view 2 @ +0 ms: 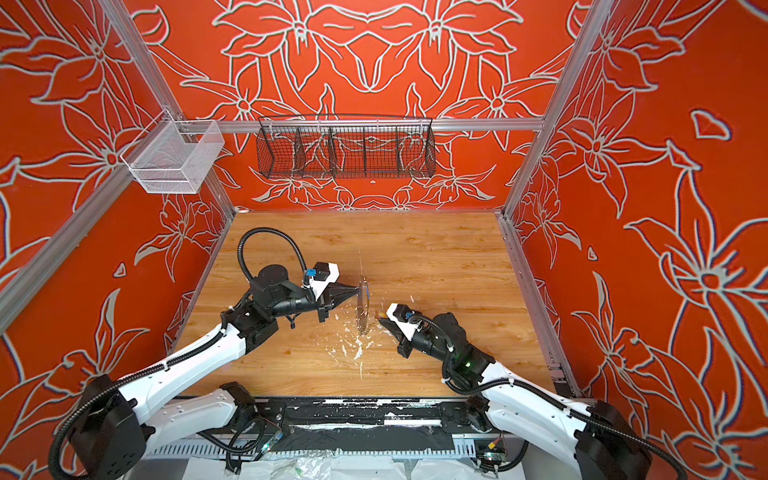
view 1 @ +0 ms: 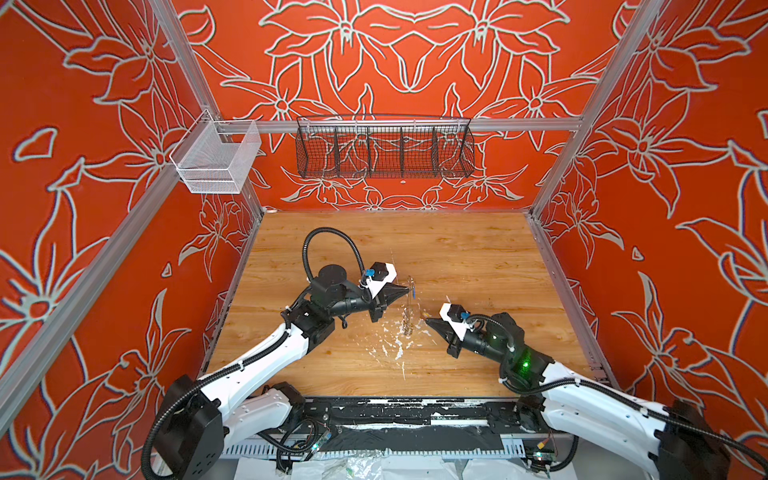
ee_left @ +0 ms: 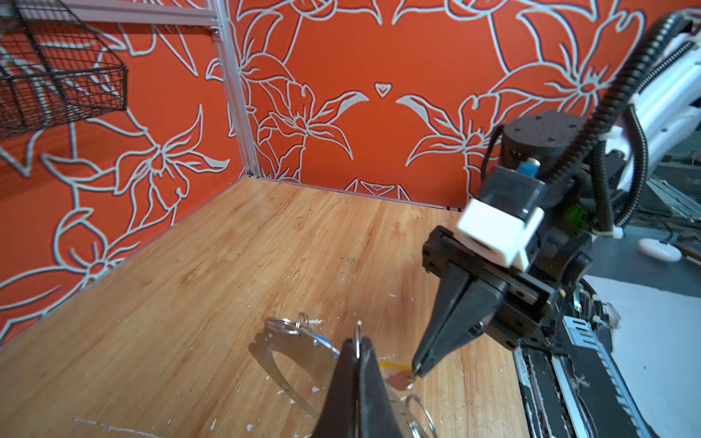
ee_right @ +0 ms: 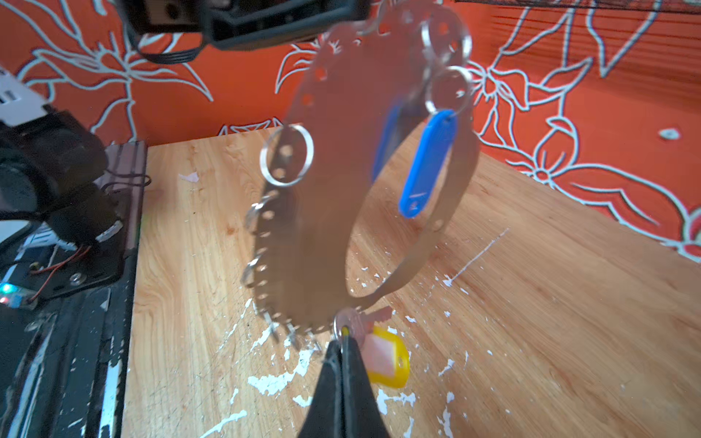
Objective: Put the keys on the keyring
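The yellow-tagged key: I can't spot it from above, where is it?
In the right wrist view the yellow-tagged key sits at the right pincer tips, low above the table, just below the keyring's bottom edge.

We see the keyring held on edge above mid-table, blocking the narrow gap between the left gripper and the right gripper, the left pinched shut on it, the right on the yellow-tagged key. The wooden table lies open behind them to the far wall and out to the right. The black wire basket and white mesh basket hang well above.
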Available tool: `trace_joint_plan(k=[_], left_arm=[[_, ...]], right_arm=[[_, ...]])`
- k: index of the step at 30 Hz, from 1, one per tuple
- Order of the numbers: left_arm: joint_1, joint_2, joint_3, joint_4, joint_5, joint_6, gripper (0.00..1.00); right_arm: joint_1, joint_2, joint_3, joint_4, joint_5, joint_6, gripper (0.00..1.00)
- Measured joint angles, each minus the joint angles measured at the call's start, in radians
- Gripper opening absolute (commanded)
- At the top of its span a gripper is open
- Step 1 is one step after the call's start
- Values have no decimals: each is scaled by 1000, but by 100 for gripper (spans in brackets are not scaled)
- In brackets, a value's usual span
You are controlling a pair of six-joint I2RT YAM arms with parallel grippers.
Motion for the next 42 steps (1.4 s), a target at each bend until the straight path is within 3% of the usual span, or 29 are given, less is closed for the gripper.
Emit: trace_joint_plan(k=[8,20,30,42], left_arm=[[-23,0,0,-14,19,71,0],[-61,1,2,-57,9,144,0],[-76,1,2,-68,-8,180,0],[-94,14,3,-69,-29,200,0]], right_arm=[[0,-117,1,-58,148,146,0],[0,-113,17,-113,53,187,0],[39,-54,126,-168,43,217,0],[76,-66,135,-184,44,222,0]])
